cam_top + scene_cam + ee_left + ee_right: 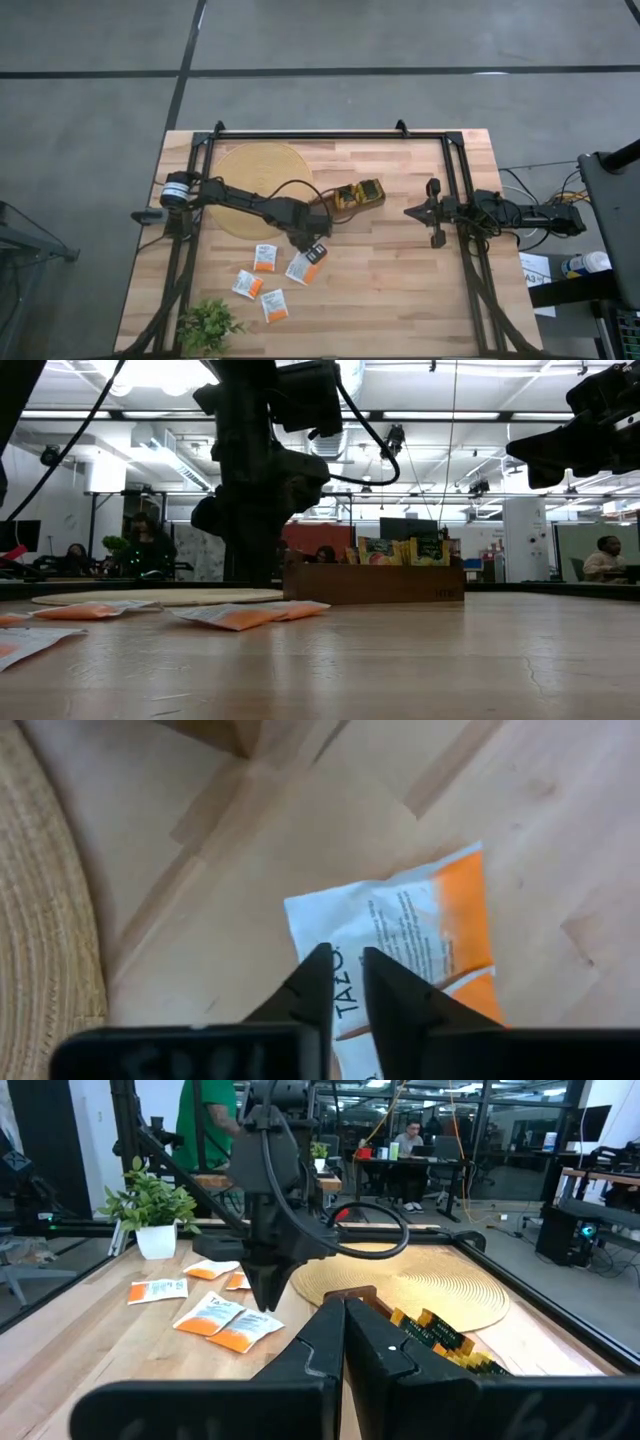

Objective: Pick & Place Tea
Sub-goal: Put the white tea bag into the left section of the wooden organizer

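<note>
The left hand [314, 250] hangs low over the desk [400, 290], its fingers [312, 990] nearly pressed together with only a thin slit between them, pointing straight down at a white-and-orange tea sachet [400, 955] that lies flat just beside a second one. Nothing is pinched yet, as far as the left wrist view shows; the tips sit above the sachet's white end. Three more sachets [262, 285] lie scattered nearby, toward the small plant [208, 325], and the wooden tray [358, 195], already holding some tea, stands a little farther in, next to the round woven mat [250, 175]. To do this pick well, the fingers probably need to spread before they drop, then straddle one edge of the sachet rather than its flat middle, since a flat packet gives little to bite. Care is needed not to catch the neighbouring sachet as well. The right hand [420, 212] waits well apart, pressed together and empty.
</note>
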### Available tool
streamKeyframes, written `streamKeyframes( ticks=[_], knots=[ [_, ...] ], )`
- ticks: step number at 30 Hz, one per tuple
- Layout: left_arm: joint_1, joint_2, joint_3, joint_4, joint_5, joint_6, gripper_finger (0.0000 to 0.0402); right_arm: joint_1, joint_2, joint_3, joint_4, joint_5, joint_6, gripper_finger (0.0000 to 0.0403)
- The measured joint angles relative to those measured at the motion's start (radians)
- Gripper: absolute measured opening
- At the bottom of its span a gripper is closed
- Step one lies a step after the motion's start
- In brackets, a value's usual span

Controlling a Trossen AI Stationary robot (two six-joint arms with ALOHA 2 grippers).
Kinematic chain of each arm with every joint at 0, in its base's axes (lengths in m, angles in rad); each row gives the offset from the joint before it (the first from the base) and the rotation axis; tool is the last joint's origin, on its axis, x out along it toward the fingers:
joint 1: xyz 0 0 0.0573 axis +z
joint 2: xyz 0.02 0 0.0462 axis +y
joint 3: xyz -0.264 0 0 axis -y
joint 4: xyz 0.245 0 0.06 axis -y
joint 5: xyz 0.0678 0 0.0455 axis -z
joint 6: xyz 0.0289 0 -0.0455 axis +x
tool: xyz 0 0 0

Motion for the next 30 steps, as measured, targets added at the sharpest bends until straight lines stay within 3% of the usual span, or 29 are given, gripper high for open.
streamKeyframes(
  ticks=[7, 12, 20, 30],
  knots=[
    [-0.011, -0.001, 0.000, -0.060, -0.007, -0.068, 0.0120, 0.000, 0.000, 0.000, 0.000, 0.000, 0.000, 0.0009],
    [-0.028, -0.001, 0.000, -0.068, -0.009, -0.136, 0.0148, 0.000, 0.000, 0.000, 0.000, 0.000, 0.000, 0.0009],
    [-0.051, -0.002, -0.006, 0.035, -0.007, -0.221, 0.0152, 0.000, 0.000, 0.000, 0.000, 0.000, 0.000, 0.0008],
    [-0.051, -0.002, -0.030, 0.015, -0.040, -0.266, 0.0152, 0.000, 0.000, 0.000, 0.000, 0.000, 0.000, 0.0009]
  ],
)
